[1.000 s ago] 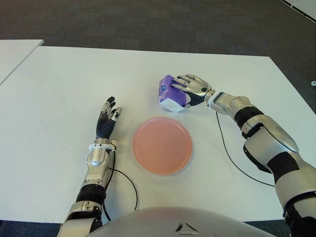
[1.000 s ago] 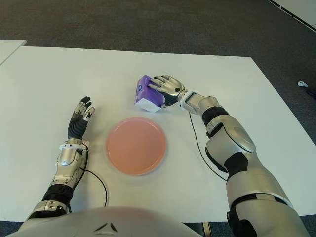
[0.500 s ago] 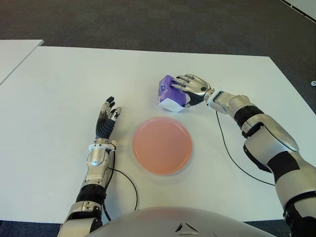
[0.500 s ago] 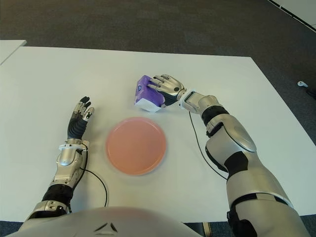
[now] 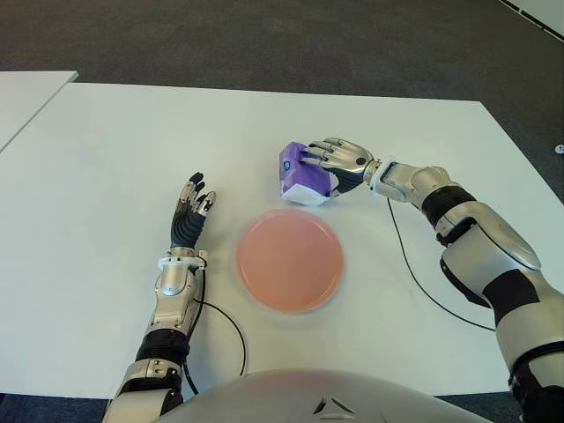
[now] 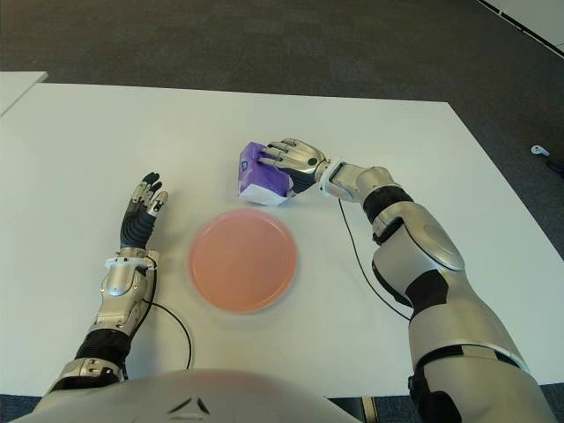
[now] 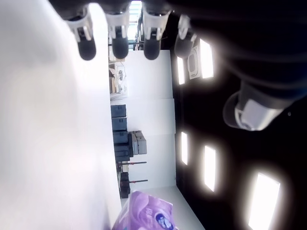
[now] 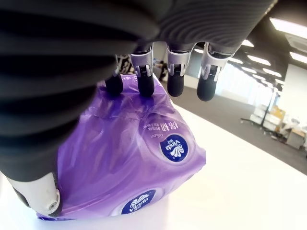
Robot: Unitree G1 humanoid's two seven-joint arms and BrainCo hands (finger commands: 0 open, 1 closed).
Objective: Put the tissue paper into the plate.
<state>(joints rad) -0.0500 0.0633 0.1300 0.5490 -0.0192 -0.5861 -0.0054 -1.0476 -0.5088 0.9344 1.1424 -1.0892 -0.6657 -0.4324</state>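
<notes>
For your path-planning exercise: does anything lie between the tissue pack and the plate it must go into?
Nothing visible does. The right hand grips the tissue pack, and only bare table separates it from the pink plate. The left hand shows left of the plate.

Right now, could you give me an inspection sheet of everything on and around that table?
Surface: white table, bare apart from the items below.
Job's things: purple plastic tissue pack just beyond the round pink plate, which holds nothing.
Clutter: nothing seen.
Hands: right hand grasps the pack, fingers over its top; left hand open, left of the plate.
Cables: black cable along each arm.
Surroundings: dark carpet; second white table at left.
</notes>
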